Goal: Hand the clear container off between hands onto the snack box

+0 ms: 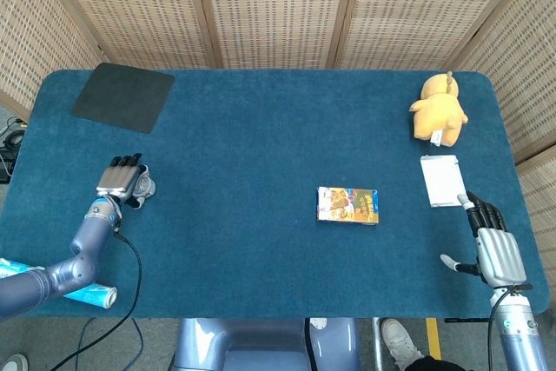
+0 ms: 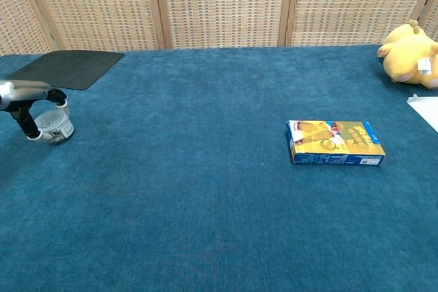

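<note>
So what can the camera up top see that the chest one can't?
Only the head view shows the right hand, open beside the white card, plus the whole table edge. Only the chest view shows the snack box side-on. Both show the left hand at the clear container, the black mat and the yellow plush toy.

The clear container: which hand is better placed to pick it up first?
The left hand. It is already at the clear container, fingers on either side of it. The right hand is far across the table, near the white card, beyond the snack box.
</note>
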Controlling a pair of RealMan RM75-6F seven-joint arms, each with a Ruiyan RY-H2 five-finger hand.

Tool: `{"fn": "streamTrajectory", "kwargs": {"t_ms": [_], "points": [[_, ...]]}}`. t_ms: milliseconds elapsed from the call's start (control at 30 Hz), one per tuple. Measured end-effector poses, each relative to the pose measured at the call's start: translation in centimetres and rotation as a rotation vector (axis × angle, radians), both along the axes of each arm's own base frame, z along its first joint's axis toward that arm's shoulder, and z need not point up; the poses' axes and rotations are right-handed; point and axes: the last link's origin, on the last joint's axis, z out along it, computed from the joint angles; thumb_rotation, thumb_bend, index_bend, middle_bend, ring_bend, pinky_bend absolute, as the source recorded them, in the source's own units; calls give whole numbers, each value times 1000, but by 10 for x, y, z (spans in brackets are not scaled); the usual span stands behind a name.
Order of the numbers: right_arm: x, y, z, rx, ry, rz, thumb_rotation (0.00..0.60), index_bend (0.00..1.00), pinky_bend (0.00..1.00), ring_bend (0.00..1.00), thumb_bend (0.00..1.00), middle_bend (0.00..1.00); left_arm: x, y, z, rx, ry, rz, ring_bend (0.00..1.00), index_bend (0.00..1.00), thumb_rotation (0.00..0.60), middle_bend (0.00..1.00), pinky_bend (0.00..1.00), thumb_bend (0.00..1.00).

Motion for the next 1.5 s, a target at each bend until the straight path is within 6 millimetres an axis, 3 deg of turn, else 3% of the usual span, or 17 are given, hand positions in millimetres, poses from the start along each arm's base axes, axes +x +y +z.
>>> {"fn": "streamTrajectory", "kwargs": {"t_ms": [367, 667, 867, 1200, 1500], "points": [[-1, 0, 3, -8, -10, 1, 600, 45, 0, 0, 0, 0, 35, 1, 20, 22, -40, -70, 0, 453, 600, 0, 0, 458], [-5, -2, 5, -4, -31, -10, 600, 45, 0, 0, 0, 0, 98, 4, 14, 13, -44, -190, 0, 448, 600, 0, 0, 456], [-9, -6, 6, 4, -42, -28, 600, 45, 0, 0, 0, 0, 138, 6, -7, -22, -48, -247, 0, 446, 600, 0, 0, 458], [-20, -12, 10, -2, -61, -67, 600, 45, 0, 0, 0, 0, 199, 1, -64, -113, -55, -340, 0, 446, 600, 0, 0, 455], [-27, -15, 12, -8, -73, -92, 600, 45, 0, 0, 0, 0, 231, 2, -100, -160, -48, -384, 0, 441, 600, 0, 0, 455]]}}
